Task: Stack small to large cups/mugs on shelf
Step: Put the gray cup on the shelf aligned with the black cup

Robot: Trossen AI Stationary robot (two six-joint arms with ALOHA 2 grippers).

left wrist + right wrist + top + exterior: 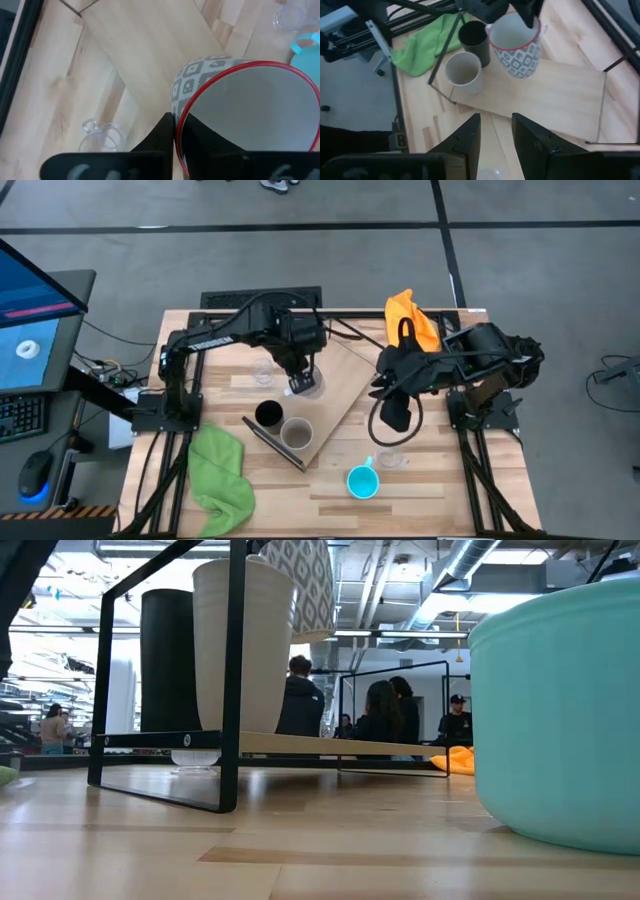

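Note:
My left gripper is shut on the white mug, which has a grey diamond pattern and a red rim, over the middle of the light-wood shelf. The black cup and the beige-grey cup stand upright on the shelf's near end. One clear glass stands on the table left of the shelf. The other clear glass stands near the blue mug by the near edge. My right gripper hangs open above that glass and touches nothing. My left gripper pinches the white mug's red rim, with one finger outside the wall and the other inside. The fingers come from above, pointing down. The mug hangs upright below them, lifted clear above the shelf board.
A green cloth lies at the table's near left corner and an orange cloth at its far right. The shelf's dark metal frame rises at its ends. People stand in the room beyond the table.

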